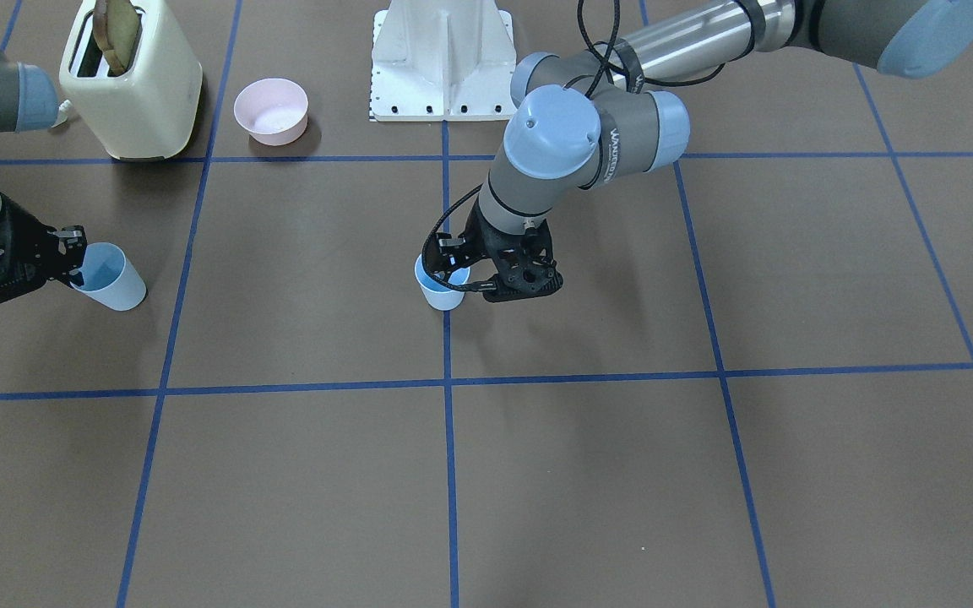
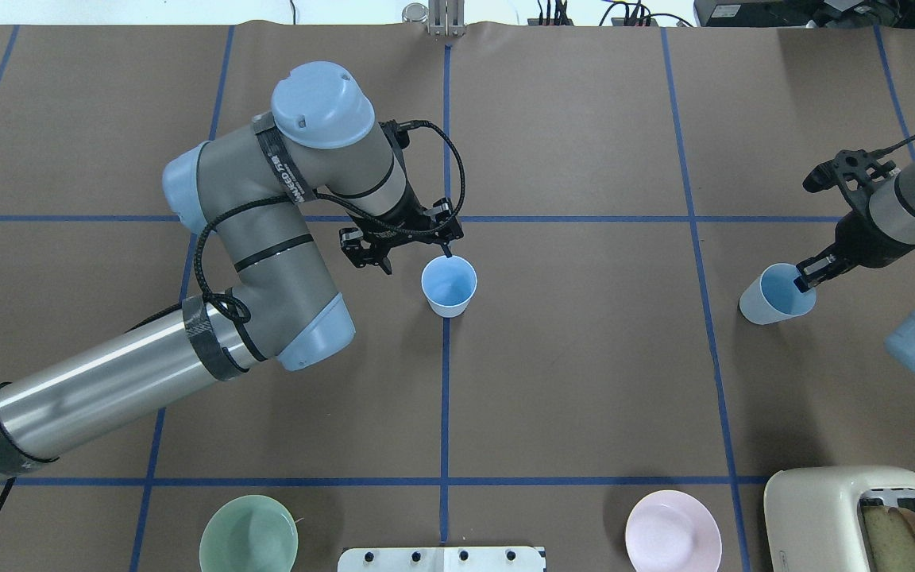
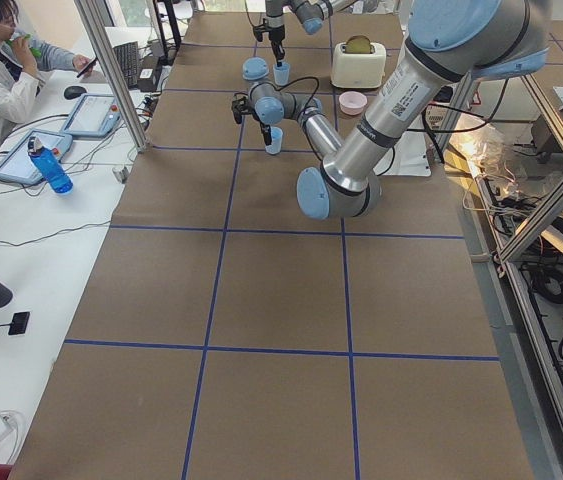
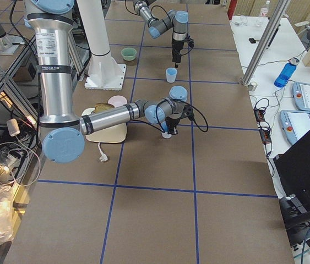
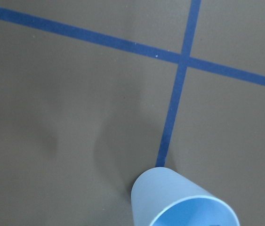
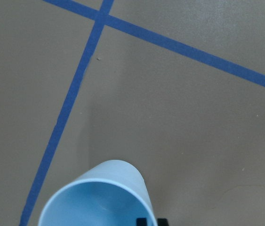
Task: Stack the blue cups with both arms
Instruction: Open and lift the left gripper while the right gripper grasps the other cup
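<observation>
2 smooth-walled, tapered, round-rimmed blue cups (image 2: 449, 287) (image 2: 767, 295) are well apart.

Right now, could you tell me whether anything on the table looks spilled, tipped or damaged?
Nothing stands out: the centre blue cup and the outer blue cup are both mouth up and intact, and no spill shows.

My left wrist view crops the central blue cup (image 5: 181, 200) at the bottom edge, and the fingers sit out of frame. Other views show the left gripper (image 2: 415, 254) wide open above the table. The right wrist view cuts the other blue cup (image 6: 99, 197) too. Only black fingertips (image 6: 142, 221) pinching its rim peek in. The front view's left edge clips the right gripper (image 1: 73, 266).
</observation>
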Tool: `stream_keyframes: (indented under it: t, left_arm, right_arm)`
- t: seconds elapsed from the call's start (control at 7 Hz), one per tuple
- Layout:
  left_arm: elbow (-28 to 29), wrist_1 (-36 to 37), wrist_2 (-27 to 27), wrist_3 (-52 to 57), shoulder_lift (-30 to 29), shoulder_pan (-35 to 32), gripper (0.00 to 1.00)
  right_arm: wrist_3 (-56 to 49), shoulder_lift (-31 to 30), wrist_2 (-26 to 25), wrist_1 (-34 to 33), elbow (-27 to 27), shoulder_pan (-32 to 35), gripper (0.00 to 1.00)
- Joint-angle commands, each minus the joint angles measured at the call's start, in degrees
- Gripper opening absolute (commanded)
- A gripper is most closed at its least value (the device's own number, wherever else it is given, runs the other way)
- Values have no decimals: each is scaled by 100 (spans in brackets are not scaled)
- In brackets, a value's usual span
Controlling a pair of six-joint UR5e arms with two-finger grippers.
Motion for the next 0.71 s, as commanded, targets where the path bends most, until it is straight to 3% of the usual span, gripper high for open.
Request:
stream_keyframes:
  t: [0.0,0.57]
  left_arm:
    - [-200,22,-542,13,101,-474,90]
    - [-498,205,-1080,1011,645,-1212,90]
  right_arm:
    - [0,2,8,-7,32,9,0]
    - [35,195,359,-295,374,351,0]
